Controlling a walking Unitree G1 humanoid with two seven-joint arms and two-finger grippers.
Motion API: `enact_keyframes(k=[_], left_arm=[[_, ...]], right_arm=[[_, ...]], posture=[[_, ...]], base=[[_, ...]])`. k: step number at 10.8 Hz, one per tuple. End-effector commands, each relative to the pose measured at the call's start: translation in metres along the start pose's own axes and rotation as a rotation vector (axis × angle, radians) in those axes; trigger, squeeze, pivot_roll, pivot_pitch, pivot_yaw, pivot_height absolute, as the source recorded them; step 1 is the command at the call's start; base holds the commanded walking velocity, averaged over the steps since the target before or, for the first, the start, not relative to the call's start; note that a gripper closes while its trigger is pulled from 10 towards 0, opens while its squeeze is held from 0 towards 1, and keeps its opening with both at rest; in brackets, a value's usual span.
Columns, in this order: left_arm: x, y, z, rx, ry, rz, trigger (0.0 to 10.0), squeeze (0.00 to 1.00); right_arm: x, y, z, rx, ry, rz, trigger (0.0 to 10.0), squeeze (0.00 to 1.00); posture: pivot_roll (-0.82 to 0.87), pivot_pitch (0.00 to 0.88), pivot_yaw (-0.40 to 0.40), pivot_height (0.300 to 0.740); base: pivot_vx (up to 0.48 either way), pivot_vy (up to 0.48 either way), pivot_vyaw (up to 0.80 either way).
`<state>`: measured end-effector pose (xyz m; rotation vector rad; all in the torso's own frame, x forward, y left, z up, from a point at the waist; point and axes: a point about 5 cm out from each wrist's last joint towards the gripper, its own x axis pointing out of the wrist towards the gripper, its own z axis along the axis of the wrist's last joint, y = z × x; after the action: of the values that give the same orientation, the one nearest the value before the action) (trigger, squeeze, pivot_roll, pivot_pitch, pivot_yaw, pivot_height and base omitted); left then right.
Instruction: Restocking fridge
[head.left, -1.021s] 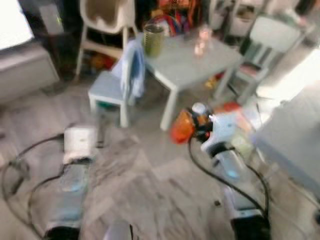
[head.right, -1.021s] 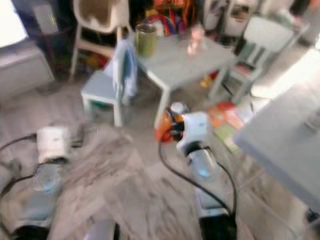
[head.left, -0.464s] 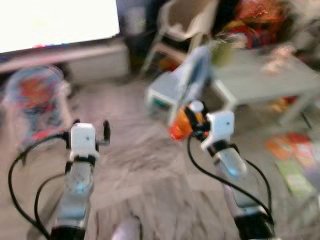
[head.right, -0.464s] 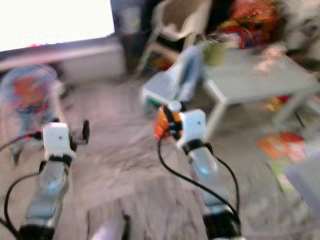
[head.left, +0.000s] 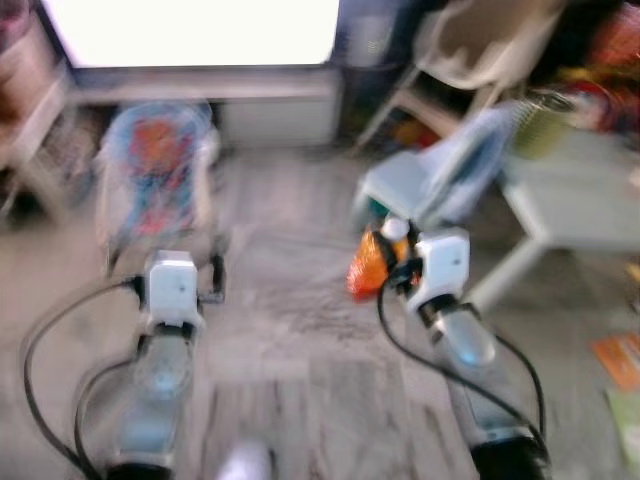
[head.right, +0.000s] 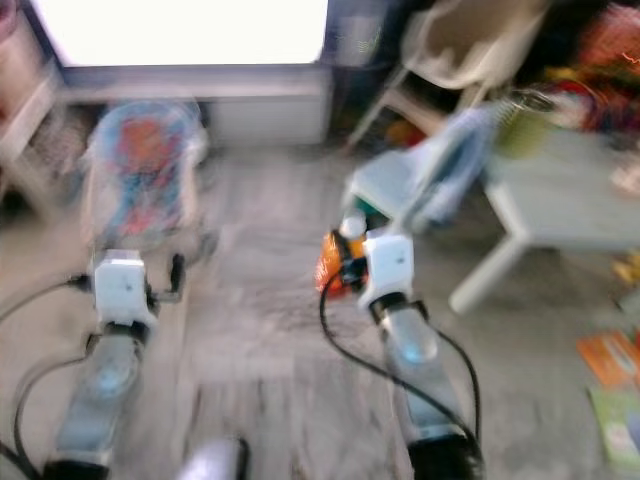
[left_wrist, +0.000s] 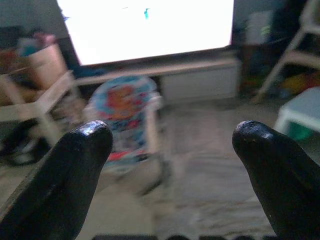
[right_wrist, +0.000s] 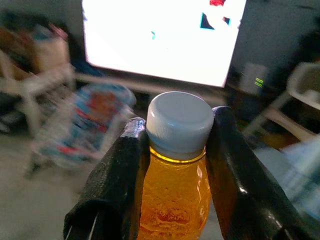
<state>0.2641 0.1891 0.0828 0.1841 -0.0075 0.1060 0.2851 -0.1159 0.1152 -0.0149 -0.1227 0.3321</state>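
While the head views are smearing with blur, the right gripper (right_wrist: 175, 165) is clenching an orange juice bottle (right_wrist: 173, 200) just under its white cap (right_wrist: 179, 122), one black finger pressing on each side of the neck. Seen from the head, that bottle (head.left: 370, 265) is hanging out in front of the right arm, above the floor. The left gripper (left_wrist: 172, 165) is standing wide apart, its two fingers (left_wrist: 75, 170) gripping nothing. Both arms are reaching forward over a grey wood-look floor (head.left: 300, 340). Ahead, a bright screen (head.left: 200, 25) is glowing over a low shelf, with one colourful baby bouncer (head.left: 155, 170) sitting on the floor before it. To the right, one small pale blue chair (head.left: 410, 185) with a cloth draped on its back is standing beside one low pale table (head.left: 580, 200), and one cream high chair (head.left: 480, 45) is standing behind them.
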Motion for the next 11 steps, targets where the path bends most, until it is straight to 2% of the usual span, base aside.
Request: enact_keyframes(k=[1,4,7,10,11], left_arm=[[0.002,-0.005,0.004,-0.005,-0.014,-0.021,10.0,0.0],[0.003,-0.003,0.005,-0.009,-0.016,-0.011,10.0,0.0],[-0.008,-0.008,-0.002,-0.012,0.008,-0.051,10.0,0.0],[-0.018,-0.001,-0.008,-0.006,0.032,-0.039,10.0,0.0],[-0.018,0.0,-0.009,-0.003,0.031,-0.032,10.0,0.0]], right_arm=[[0.002,-0.003,0.008,-0.01,-0.037,0.001,10.0,0.0],[0.004,-0.006,0.01,-0.015,-0.046,-0.006,10.0,0.0],[-0.002,-0.009,0.006,-0.013,-0.038,-0.03,10.0,0.0],[-0.019,-0.029,-0.001,-0.041,-0.003,-0.109,10.0,0.0],[-0.023,-0.031,-0.004,-0.047,0.009,-0.107,10.0,0.0]], posture=[[0.15,0.049,-0.07,0.74],[0.15,0.05,-0.066,0.74],[0.14,0.046,-0.056,0.74],[0.14,0.045,-0.055,0.74],[0.13,0.046,-0.06,0.74]], base=[[0.0,0.0,0.74],[0.0,0.0,0.74],[0.0,0.0,0.73],[0.0,0.0,0.71],[0.0,0.0,0.69]])
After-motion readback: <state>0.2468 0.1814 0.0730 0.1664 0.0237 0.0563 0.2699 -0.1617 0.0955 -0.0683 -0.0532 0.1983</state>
